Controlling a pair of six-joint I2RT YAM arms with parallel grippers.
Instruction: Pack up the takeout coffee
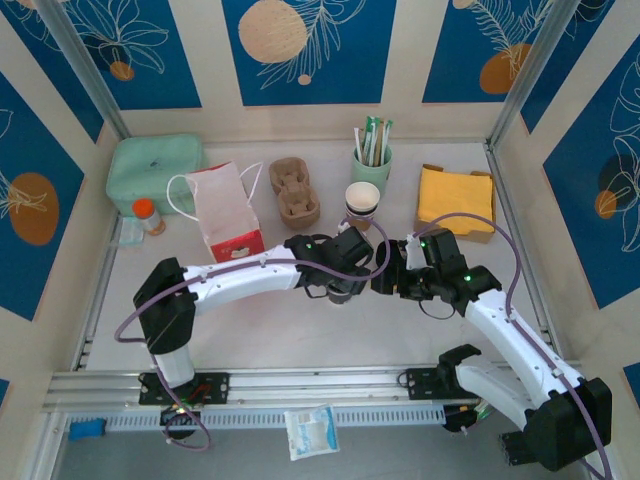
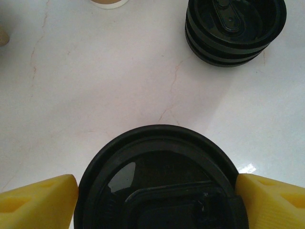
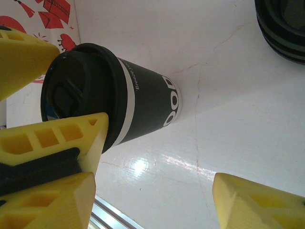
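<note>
Just right of the red-printed white paper bag [image 1: 225, 215], near the middle of the tabletop [image 1: 300, 340], the takeout coffee [image 3: 143, 102] is seen standing upright: a dark cup ringed with pale bands and lettering and closed by a round black lid [image 2: 162, 148]. The left gripper [image 2: 156, 179] is set with a yellow finger at either side of the lid's rim; whether they press it cannot be told. Further right, the right gripper [image 3: 155, 202] is held partly open over bare tabletop.

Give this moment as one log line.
takeout coffee: upright, not bagged | left gripper: astride its lid, grip unclear | right gripper: partly open, empty
</note>
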